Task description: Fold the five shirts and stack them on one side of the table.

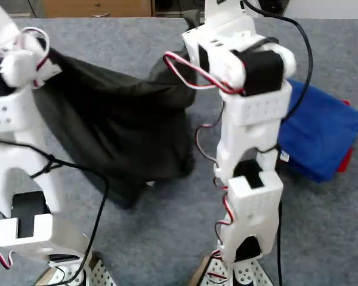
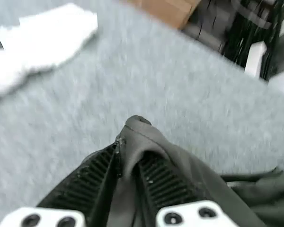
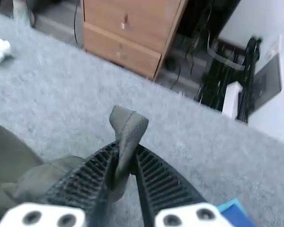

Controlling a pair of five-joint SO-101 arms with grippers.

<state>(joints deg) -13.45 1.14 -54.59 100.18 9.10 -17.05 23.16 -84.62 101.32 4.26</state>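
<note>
Nearest the arm bases, the grey table [image 1: 167,238] is lying bare. This is probably the working area onto which the garment will be lowered.

Just beyond it, the dark shirt [image 1: 125,131] is hanging as a slack sheet between the two arms. Its lower edge is resting on the table surface and its upper edge is being held up at two separate points. Holding it at two corners is likely intended to spread the fabric flat before the first fold.

The left gripper [image 2: 128,142] is clenching a bunched ridge of the dark shirt, and a nub of cloth is protruding past the fingertips. The right gripper [image 3: 125,151] is pinching another edge of the same shirt in the same way, with a flap standing up between its jaws.

To the right of the right arm, a folded blue shirt [image 1: 322,131] is lying on top of a red garment [image 1: 345,159]. This appears to be the stack, kept to one side so that it stays clear of the fold area.

Farther off on the left arm's side, a white cloth [image 2: 42,42] is lying crumpled on the table, apparently waiting its turn.

Beyond the far table edge, a wooden drawer unit [image 3: 128,33] is standing on the floor.
</note>
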